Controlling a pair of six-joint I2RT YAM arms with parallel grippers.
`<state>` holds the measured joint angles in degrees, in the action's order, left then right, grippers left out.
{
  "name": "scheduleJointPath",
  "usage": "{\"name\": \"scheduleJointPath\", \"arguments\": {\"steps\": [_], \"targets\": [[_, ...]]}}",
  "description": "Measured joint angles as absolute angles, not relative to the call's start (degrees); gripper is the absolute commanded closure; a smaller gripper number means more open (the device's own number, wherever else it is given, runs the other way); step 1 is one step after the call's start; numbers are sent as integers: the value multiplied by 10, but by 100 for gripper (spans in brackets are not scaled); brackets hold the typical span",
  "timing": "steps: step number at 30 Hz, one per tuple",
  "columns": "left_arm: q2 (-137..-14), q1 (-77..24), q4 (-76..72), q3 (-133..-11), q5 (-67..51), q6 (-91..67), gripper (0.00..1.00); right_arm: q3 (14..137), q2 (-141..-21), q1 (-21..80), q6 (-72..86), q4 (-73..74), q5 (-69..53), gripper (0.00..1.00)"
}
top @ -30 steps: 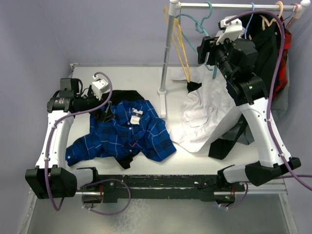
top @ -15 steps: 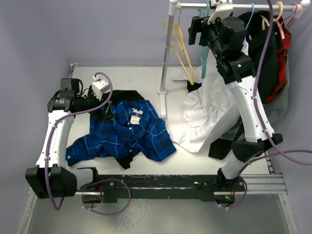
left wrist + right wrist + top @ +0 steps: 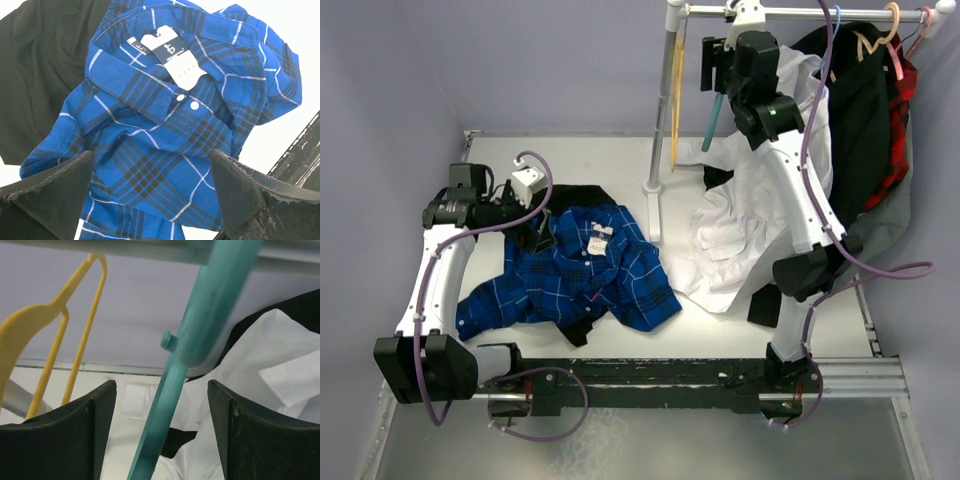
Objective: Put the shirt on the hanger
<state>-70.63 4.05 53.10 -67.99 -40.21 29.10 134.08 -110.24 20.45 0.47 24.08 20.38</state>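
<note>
Overhead view: the shirt (image 3: pixel 575 270) lies crumpled on the left half of the table (image 3: pixel 610 165), collar towards the far side, on top of a black garment (image 3: pixel 582 195). The left fingers (image 3: pixel 535 235) are at its far edge, but this view does not show how they stand.

Left wrist view: the left fingers (image 3: pixel 50 195) are spread wide above the shirt (image 3: pixel 175 135) and hold nothing. The collar, a white button and the neck label (image 3: pixel 170 50) read clearly here. The lower hem is cut off by the frame.

Overhead again: the right arm reaches up to the rail (image 3: pixel 800 12) at the far right. Its wrist hides most of the hanger (image 3: pixel 716 110), and only a short teal length shows below the right fingers (image 3: pixel 712 62). A yellow hanger (image 3: pixel 676 100) hangs just to the left. A white shirt (image 3: pixel 740 230) is heaped below.

Right wrist view: the right fingers (image 3: pixel 250 440) are spread, one on each side of the hanger (image 3: pixel 170 390). There is a gap on both sides, so they are not pinching it. The upper part of the hanger is blurred against the rail, and I cannot tell whether its hook is on the rail. The yellow hanger (image 3: pixel 45 330) is at the left and the white shirt (image 3: pixel 280 365) at the right.
</note>
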Motion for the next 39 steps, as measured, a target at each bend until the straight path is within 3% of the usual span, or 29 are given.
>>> {"name": "scheduleJointPath", "arguments": {"steps": [4, 7, 8, 39], "targets": [[-706, 41, 528, -676, -400, 291, 0, 1331, -1097, 200, 5, 228, 215, 63], [-707, 41, 527, -676, -400, 291, 0, 1313, -1086, 196, 9, 220, 215, 96], [-707, 41, 526, -675, -400, 291, 0, 1308, -1082, 195, 9, 219, 216, 100], [-715, 41, 513, -665, -383, 265, 0, 1031, -758, 172, 2, 185, 24, 100]]}}
